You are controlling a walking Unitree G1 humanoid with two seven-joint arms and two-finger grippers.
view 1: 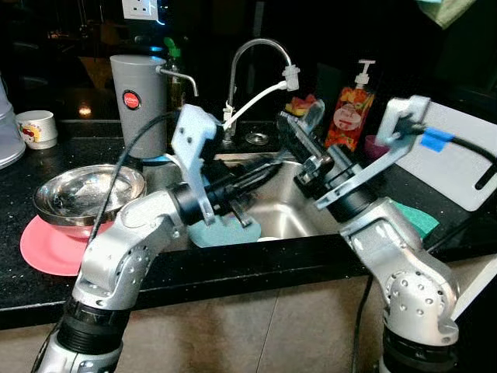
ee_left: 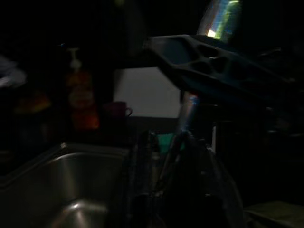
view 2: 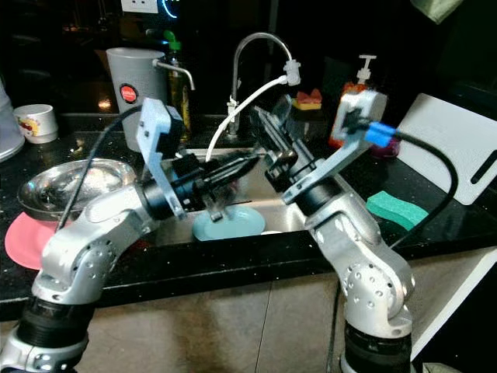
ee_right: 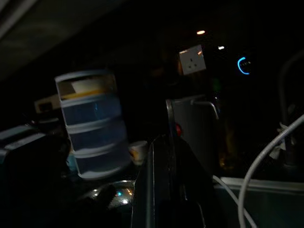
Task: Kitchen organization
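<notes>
Both tools above sink [view 1: 283,221]: right tool [view 1: 299,128] pinches glass lid [view 1: 311,118]; left tool [view 1: 260,172] is lower, fingers' gap unclear. Blue plate [view 2: 229,223] below.

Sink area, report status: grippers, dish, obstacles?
Left gripper and right gripper both over the sink. Light-blue plate at the sink's front edge. Faucet hose close by.

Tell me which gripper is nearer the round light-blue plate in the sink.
Left. The left gripper hovers well above the round light-blue plate; the right gripper is raised higher, near the tap.
</notes>
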